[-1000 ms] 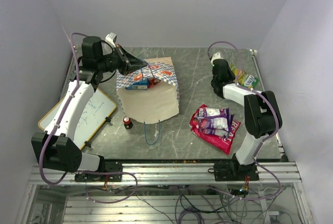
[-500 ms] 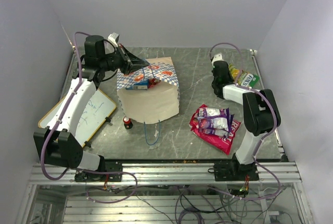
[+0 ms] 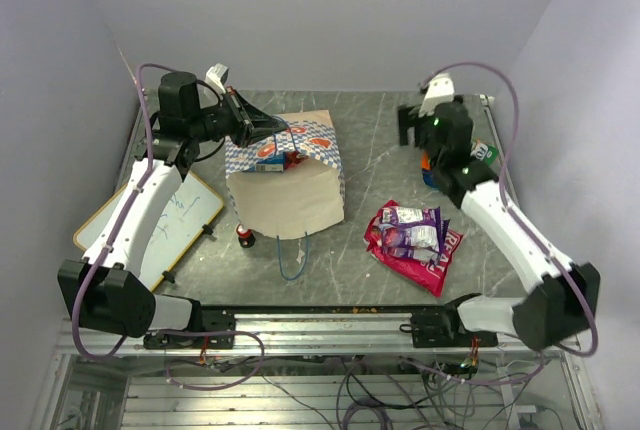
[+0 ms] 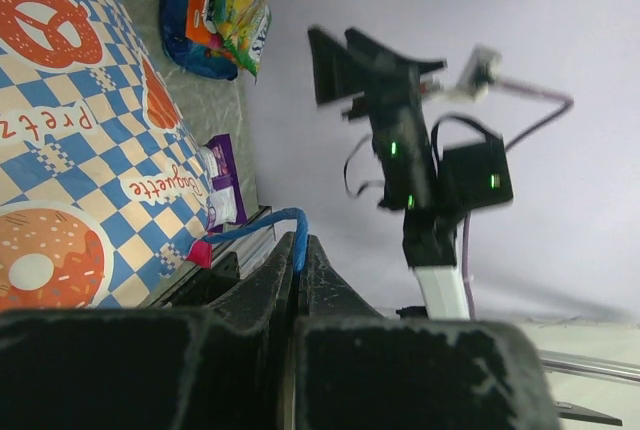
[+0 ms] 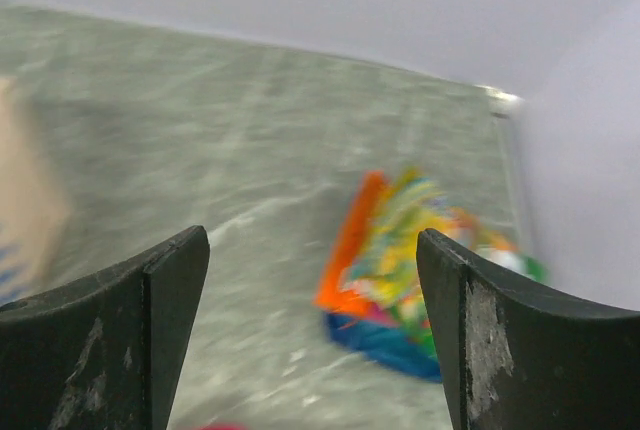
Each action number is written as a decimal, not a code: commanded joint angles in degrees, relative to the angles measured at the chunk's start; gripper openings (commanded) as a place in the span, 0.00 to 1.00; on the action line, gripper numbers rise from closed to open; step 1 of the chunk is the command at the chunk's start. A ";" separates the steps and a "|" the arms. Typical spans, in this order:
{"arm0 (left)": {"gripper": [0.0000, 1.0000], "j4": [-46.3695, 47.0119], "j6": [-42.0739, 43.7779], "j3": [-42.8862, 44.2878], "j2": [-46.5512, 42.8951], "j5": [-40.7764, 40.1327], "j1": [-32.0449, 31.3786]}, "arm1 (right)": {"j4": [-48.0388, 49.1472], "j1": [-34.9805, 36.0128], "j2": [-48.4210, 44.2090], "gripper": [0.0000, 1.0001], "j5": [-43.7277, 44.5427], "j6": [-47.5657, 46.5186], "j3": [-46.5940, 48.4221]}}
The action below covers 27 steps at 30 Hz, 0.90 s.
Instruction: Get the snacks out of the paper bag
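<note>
The paper bag [image 3: 290, 200] lies on its side at centre-left, its checkered band [image 4: 70, 140] filling the left wrist view. My left gripper [image 3: 272, 130] is shut on the bag's blue cord handle [image 4: 268, 222] at the upper rim, jaws pressed together on it. A blue snack packet [image 3: 268, 161] shows inside the bag's mouth. Purple-white and magenta snacks [image 3: 412, 235] lie on the table at right. A green, orange and blue pile of snacks [image 5: 410, 280] lies at the back right corner. My right gripper [image 3: 412, 128] hangs open above the table, left of that pile, nothing between its fingers [image 5: 150, 330].
A small red-capped bottle [image 3: 243, 236] stands by the bag's front left corner. A wood-framed whiteboard [image 3: 185, 212] lies at the left under the left arm. The bag's second blue handle [image 3: 290, 258] trails toward the front edge. Walls close in behind and to the right.
My right gripper has opened, letting go of the packet at the back right, and has risen and swung left away from it. The left gripper still grips the handle.
</note>
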 commanded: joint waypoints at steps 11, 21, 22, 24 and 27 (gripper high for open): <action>0.07 0.69 0.45 0.85 -1.06 0.34 -0.29 | -10.03 43.57 -17.48 0.86 -5.06 18.12 -16.22; 0.07 -2.04 1.66 3.90 -0.43 0.48 -0.33 | 10.48 60.15 -2.61 0.85 1.75 -8.19 -18.39; 0.07 -2.20 1.62 3.86 -0.60 0.56 -0.33 | 13.56 60.05 0.18 0.85 3.50 -11.17 -17.77; 0.07 -2.56 1.61 3.90 -0.95 0.59 -0.33 | 19.69 59.41 5.60 0.79 3.24 -19.58 -16.67; 0.07 -3.72 1.97 4.07 -1.42 0.47 -0.33 | 32.13 56.52 11.44 0.71 -0.71 -30.06 -17.11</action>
